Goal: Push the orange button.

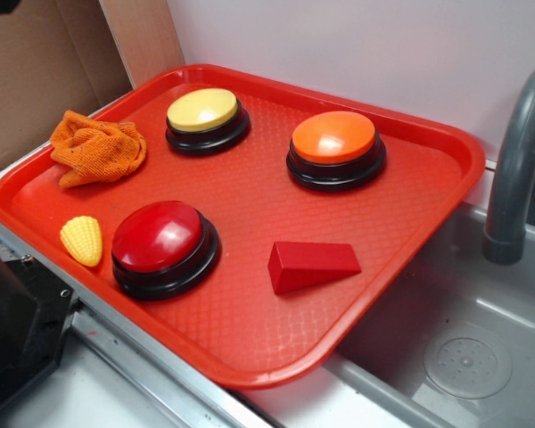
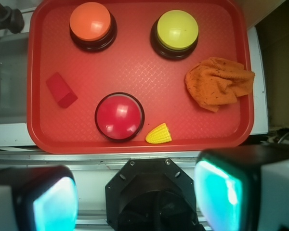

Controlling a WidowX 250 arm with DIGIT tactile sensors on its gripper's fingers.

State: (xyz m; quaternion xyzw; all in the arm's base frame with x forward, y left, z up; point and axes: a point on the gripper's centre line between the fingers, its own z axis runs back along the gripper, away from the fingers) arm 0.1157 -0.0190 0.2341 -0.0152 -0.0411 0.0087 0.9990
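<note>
Gripper (image 2: 135, 192): seen only in the wrist view, where two blurred pads with teal faces stand at the lower corners, well apart; it is judged released and nothing is held between the jaws. It is held high, over the near edge outside the red tray (image 2: 135, 144). It is not seen in the exterior view.

Orange button (image 1: 333, 136): glossy orange dome on a black round base, set at the tray's far right corner in the exterior view, nearest the grey faucet (image 1: 514, 160) and the sink (image 1: 464, 357). In the wrist view it appears at upper left. It is untouched and nothing lies against it.

Other items on the tray, to be left alone: yellow button (image 1: 202, 110), at the far side beside the orange one; red button (image 1: 159, 235), nearer, between the gripper and the far row; red wedge block (image 1: 310, 265), near the orange button but apart from it; toy corn (image 1: 82, 241), just beside the red button; orange cloth (image 1: 98, 150), at the corner opposite the target.

Step in hand, as judged: approach not yet begun. The press would best be made with the jaws brought together, carried high over the red button and the wedge, centred over the orange dome, then lowered straight down. An off-centre contact may slide off the glossy curve or shift the base.
</note>
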